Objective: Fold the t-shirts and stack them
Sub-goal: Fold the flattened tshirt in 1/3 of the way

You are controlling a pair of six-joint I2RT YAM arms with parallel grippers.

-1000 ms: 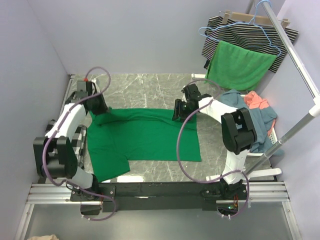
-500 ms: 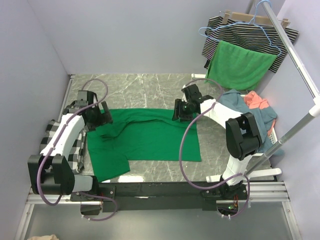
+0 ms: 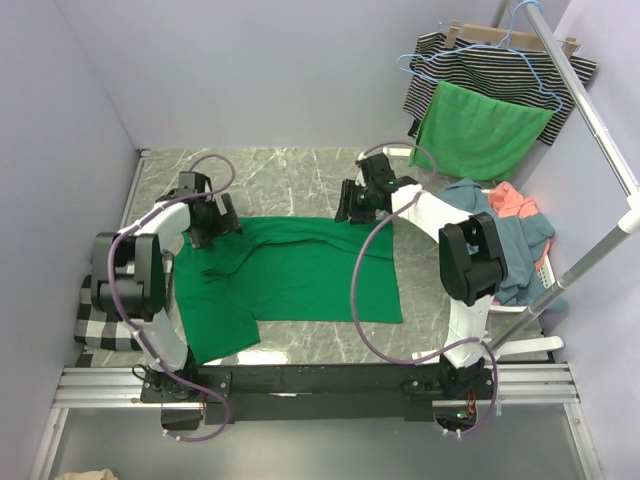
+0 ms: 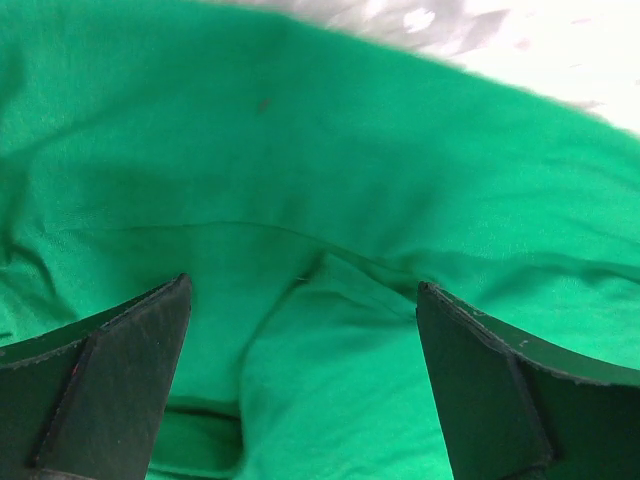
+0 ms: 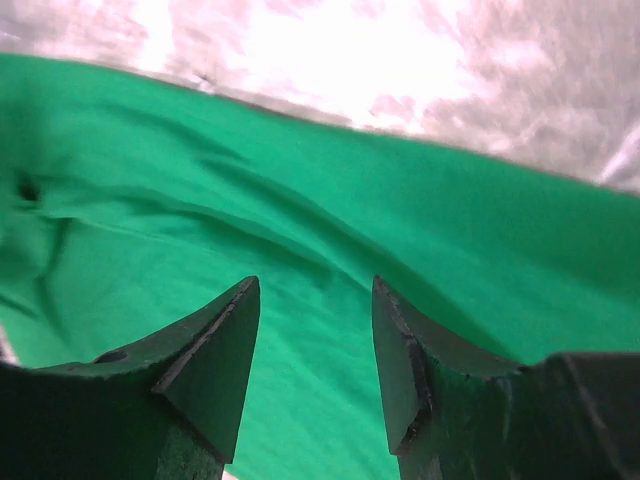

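An emerald green t-shirt (image 3: 300, 270) lies spread on the marble table (image 3: 290, 180), its far edge folded over and wrinkled. My left gripper (image 3: 217, 222) is over the shirt's far left corner. In the left wrist view that gripper (image 4: 302, 290) is wide open, with creased green cloth (image 4: 330, 180) below the gap. My right gripper (image 3: 350, 208) is at the shirt's far right edge. In the right wrist view it (image 5: 316, 285) is open just above the green cloth (image 5: 300, 210), gripping nothing. A dusty blue t-shirt (image 3: 528, 245) and a coral one (image 3: 512, 203) lie heaped at the right.
A striped garment (image 3: 480, 70) and a bright green cloth (image 3: 480, 130) hang on a rack (image 3: 590, 110) at the back right. A white basket (image 3: 545, 270) holds the heap. A black-and-white checked cloth (image 3: 95, 305) lies beside the left arm's base.
My left gripper has opened and let go of the shirt's far left edge, shifting a little right. The right gripper has drifted slightly back and left, still open.
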